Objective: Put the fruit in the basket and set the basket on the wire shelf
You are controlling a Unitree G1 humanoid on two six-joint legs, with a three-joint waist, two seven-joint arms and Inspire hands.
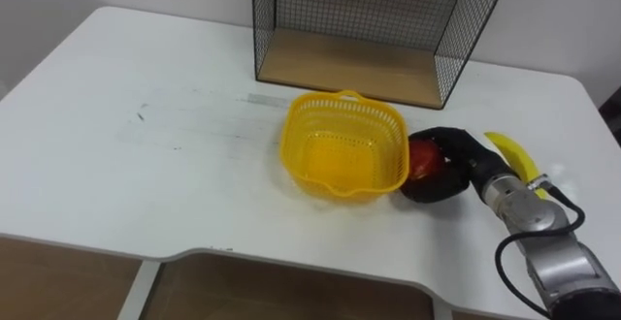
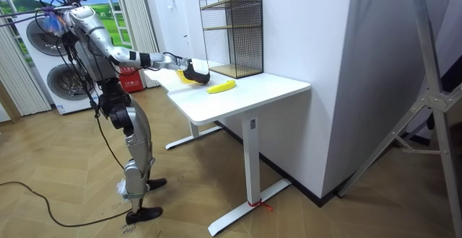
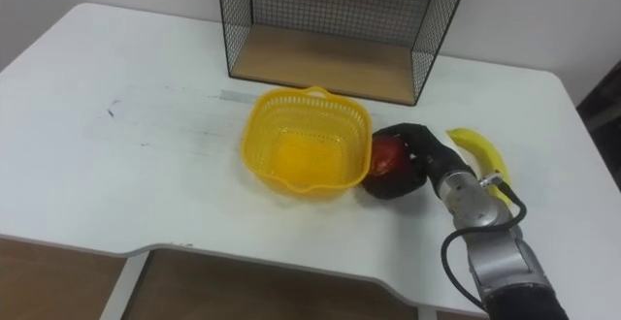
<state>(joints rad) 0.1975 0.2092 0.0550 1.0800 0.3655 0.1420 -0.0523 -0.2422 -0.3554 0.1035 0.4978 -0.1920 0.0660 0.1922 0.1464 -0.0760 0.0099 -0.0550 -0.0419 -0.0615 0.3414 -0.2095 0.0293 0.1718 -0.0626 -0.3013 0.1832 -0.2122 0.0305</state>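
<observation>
Red apple (image 1: pixel 420 157), round and glossy, sat in the grip of the robot's right hand (image 1: pixel 454 163) in the lower right of the left eye view. The hand's black fingers curled round the fruit, and it rested low on the table just beside the basket's right wall, though whether apple and basket touched I could not tell. The basket (image 1: pixel 293 138) was bright yellow plastic, a rounded square with a lattice of small holes and a wavy rim. It stood upright near the middle of the frame with nothing in it.

A curved yellow banana (image 1: pixel 508 151) lay flat on the smooth white table (image 1: pixel 146 175) to the right of the hand, close behind the wrist.

At the top of the frame stood the wire shelf (image 1: pixel 340 63), a black mesh box with a pale wooden board as its floor, just behind the basket.

In the room view the robot stood upright at the table's left end, one arm stretched out over the tabletop.
</observation>
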